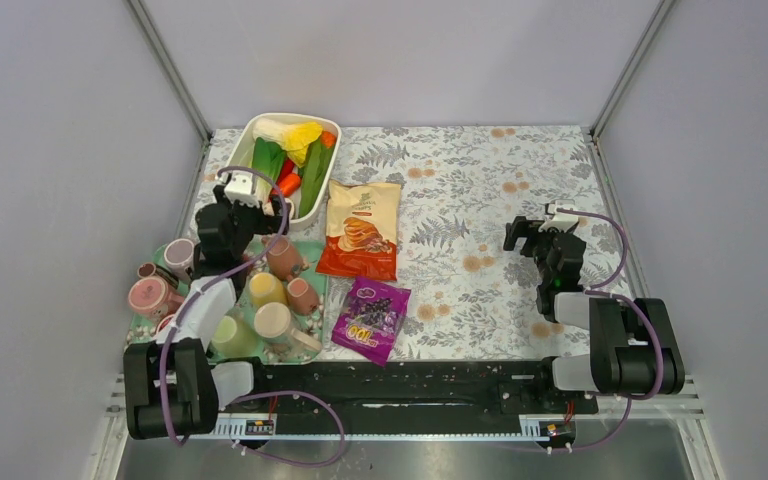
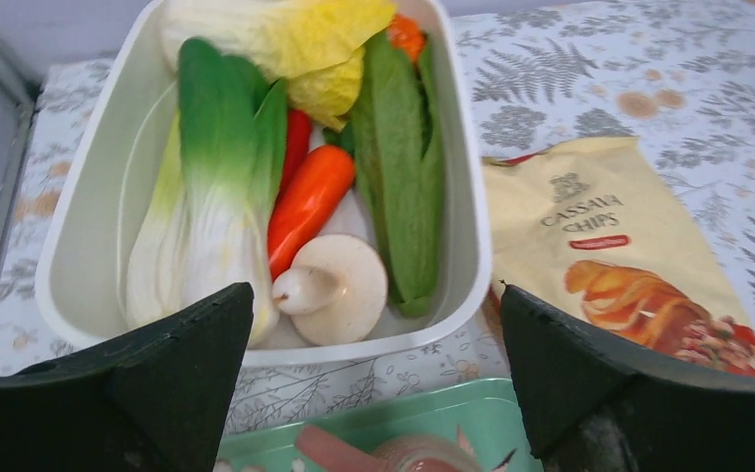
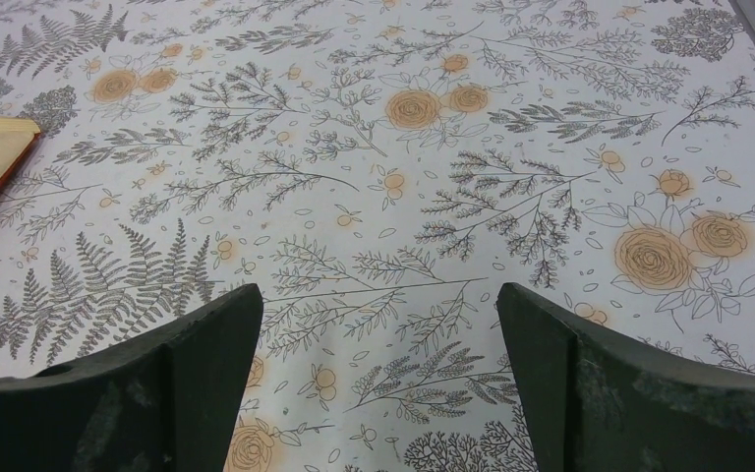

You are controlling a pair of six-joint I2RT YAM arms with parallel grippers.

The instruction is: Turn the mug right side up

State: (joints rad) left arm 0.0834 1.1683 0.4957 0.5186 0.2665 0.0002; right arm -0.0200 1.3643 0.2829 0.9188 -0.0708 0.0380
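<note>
Hovering over the far edge of the green tray (image 2: 374,408), the left gripper (image 2: 376,295) is held with its fingers spread wide and nothing between them. A pinkish mug (image 2: 408,455) is glimpsed just below it on the tray, at the bottom edge of the wrist view. Too little of it is shown for its attitude to be told. The right gripper (image 3: 378,295) is parked well apart over bare floral cloth, equally spread and empty.

So the grasp is judged not yet begun, and plenty could go wrong. The tray is crowded with other mugs (image 1: 267,290), packed close together, so a neighbour could be clipped or toppled by a wide finger on the way down. The vegetable bin (image 2: 472,197) stands just beyond the tray, and its wall could be struck if the descent is overshot. A glazed, rounded wall is likely to slip if pinched off-centre, and the mug could be dropped mid-turn. The wrong mug could be chosen, too.
</note>
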